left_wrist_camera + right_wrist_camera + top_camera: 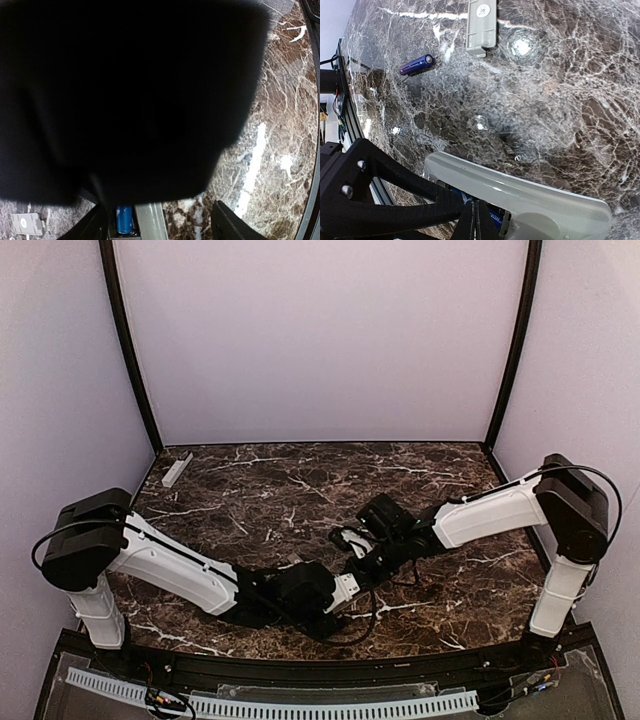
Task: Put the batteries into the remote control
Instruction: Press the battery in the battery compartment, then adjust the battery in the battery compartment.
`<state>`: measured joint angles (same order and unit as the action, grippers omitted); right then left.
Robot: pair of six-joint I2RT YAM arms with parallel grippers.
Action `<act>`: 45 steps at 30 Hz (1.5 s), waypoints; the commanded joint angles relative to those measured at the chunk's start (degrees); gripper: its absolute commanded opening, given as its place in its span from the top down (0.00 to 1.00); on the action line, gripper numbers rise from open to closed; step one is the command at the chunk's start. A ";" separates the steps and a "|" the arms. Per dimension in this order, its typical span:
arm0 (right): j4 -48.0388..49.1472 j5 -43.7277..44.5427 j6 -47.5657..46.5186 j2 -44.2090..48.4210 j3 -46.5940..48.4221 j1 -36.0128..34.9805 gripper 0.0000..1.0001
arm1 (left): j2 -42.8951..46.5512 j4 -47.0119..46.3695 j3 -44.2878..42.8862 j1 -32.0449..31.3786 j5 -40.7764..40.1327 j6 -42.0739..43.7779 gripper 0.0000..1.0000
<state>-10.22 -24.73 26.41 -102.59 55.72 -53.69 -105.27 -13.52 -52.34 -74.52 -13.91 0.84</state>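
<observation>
On the dark brown marble tabletop (270, 490), with pale lilac walls (320, 340) on three sides and black corner posts (130, 350). A narrow pale grey bar (177, 470) lies at the far-left corner, well apart from both arms. Both arms meet low near the table's front middle. One loose blue battery (417, 64) lies flat on the marble, and a small grey cover plate (481, 25) lies near it, not touching. The left wrist view is mostly blocked by a black out-of-focus mass (125, 100) (close to the lens, can't tell exactly what). Below it shows a strip of the white remote control (150, 222) with a second blue battery (124, 220) against it. The left gripper (160, 227) is spread wide. Its fingers (225, 225) stand either side of the remote, the right-hand one clear of it, so it grasps nothing. The right gripper (472, 220) is clenched tight, tips together at the remote's (520, 192) near edge, where a bit of blue shows. Whether the tips touch the battery, can't tell.
</observation>
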 commanded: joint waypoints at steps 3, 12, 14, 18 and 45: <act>-3.87 0.59 0.85 2.39 -1.32 0.09 0.97 | 3.53 1.84 0.61 0.05 0.12 1.87 0.28; -0.28 -1.70 2.60 10.03 -2.49 5.56 0.89 | 8.46 3.48 0.75 0.25 0.35 2.95 0.25; 0.01 -1.93 2.35 11.18 -2.91 6.89 0.88 | 10.47 4.01 1.20 1.71 2.02 1.65 0.24; 0.09 -2.93 1.19 12.41 -4.53 9.54 0.86 | 14.66 6.38 1.84 5.90 7.88 -2.16 0.24; 5.64 -8.90 -0.51 9.02 -11.34 12.74 0.76 | 5.39 13.74 -3.35 2.83 10.23 4.28 0.35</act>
<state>-7.07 -32.64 26.17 -92.49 45.41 -41.12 -99.37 0.34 -53.84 -71.31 0.67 4.34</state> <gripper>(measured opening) 0.239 0.646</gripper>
